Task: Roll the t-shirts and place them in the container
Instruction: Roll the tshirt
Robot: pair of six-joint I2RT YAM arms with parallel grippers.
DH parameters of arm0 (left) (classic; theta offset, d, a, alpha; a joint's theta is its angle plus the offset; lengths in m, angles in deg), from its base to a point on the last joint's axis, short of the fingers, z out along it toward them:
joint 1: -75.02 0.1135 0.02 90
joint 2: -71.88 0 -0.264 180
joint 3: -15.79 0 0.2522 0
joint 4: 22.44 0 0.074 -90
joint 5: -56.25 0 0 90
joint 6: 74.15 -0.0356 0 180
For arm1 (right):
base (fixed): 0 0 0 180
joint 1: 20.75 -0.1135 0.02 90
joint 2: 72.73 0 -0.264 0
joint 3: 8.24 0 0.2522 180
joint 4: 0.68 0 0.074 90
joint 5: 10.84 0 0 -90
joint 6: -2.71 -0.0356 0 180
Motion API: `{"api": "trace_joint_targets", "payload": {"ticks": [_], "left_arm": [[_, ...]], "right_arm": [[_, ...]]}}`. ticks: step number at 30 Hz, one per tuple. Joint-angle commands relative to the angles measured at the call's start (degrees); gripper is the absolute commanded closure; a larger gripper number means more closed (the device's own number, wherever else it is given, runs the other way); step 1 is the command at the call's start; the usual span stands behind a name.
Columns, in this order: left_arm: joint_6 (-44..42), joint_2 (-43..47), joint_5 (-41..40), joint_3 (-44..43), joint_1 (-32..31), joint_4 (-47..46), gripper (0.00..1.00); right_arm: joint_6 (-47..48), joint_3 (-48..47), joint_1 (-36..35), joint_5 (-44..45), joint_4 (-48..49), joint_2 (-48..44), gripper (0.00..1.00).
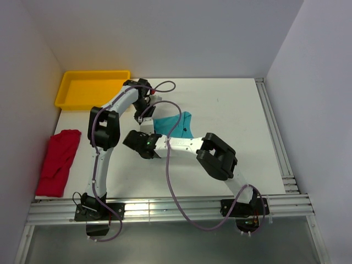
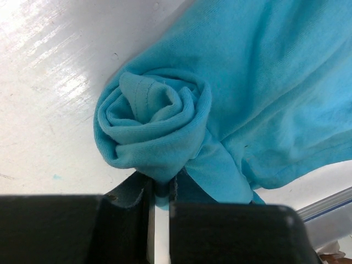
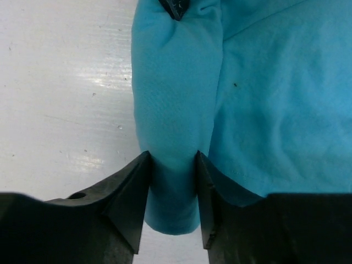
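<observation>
The teal t-shirt [image 1: 175,125] lies mid-table, its left edge rolled into a tube. In the left wrist view the roll's spiral end [image 2: 154,124] shows, and my left gripper [image 2: 161,187] is shut on cloth at its bottom edge. In the top view my left gripper [image 1: 147,111] is at the roll's far end and my right gripper [image 1: 149,133] at its near end. In the right wrist view my right gripper [image 3: 173,165] is closing around the tube [image 3: 176,99], with the flat part of the shirt to the right. The red t-shirt [image 1: 58,161] lies folded at the table's left edge, away from both grippers.
A yellow tray [image 1: 91,88] stands at the back left corner. Aluminium rails run along the table's right edge [image 1: 275,137] and front edge [image 1: 165,206]. White walls close in the left, back and right sides.
</observation>
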State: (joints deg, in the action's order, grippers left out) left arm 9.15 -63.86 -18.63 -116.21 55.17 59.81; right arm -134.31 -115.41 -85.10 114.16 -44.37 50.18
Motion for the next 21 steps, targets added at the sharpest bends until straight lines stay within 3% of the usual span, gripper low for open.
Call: {"api": "trace_joint_targets", "payload": {"ticks": [1, 3, 4, 7, 10, 14, 16, 21], "left_arm": [[-1.7, -1.5, -0.7, -1.1, -0.6, 2.6, 0.87], [-2.1, -1.4, 0.3, -1.6, -0.6, 2.4, 0.76], [-2.1, -0.8, 0.5, -1.6, -0.6, 2.3, 0.6], [-1.7, 0.9, 1.2, -1.0, -0.5, -0.4, 0.4], [-0.9, 2.0, 3.0, -1.5, -0.3, -2.4, 0.3], [1.0, 3.6, 8.1, -2.0, 1.0, -5.3, 0.24], [1.9, 5.4, 12.0, -1.0, 1.8, -8.6, 0.01], [6.1, 10.4, 21.3, 6.5, 6.1, -16.6, 0.01]], "right_arm": [[-1.1, 2.4, 0.2, -0.4, 1.8, -2.5, 0.58], [-1.8, 6.8, 1.0, -2.4, 5.7, -4.6, 0.64], [-2.6, 8.4, 1.5, -5.2, 7.3, -5.5, 0.66], [-4.6, 15.3, 3.6, -9.6, 14.1, -9.2, 0.69], [-7.2, 22.5, 5.5, -14.0, 21.5, -14.4, 0.72], [-11.9, 33.9, 9.3, -21.4, 34.1, -18.3, 0.76], [-14.4, 36.6, 11.7, -23.6, 37.1, -19.2, 0.77], [-20.0, 44.2, 14.6, -30.2, 47.1, -19.6, 0.79]]}}
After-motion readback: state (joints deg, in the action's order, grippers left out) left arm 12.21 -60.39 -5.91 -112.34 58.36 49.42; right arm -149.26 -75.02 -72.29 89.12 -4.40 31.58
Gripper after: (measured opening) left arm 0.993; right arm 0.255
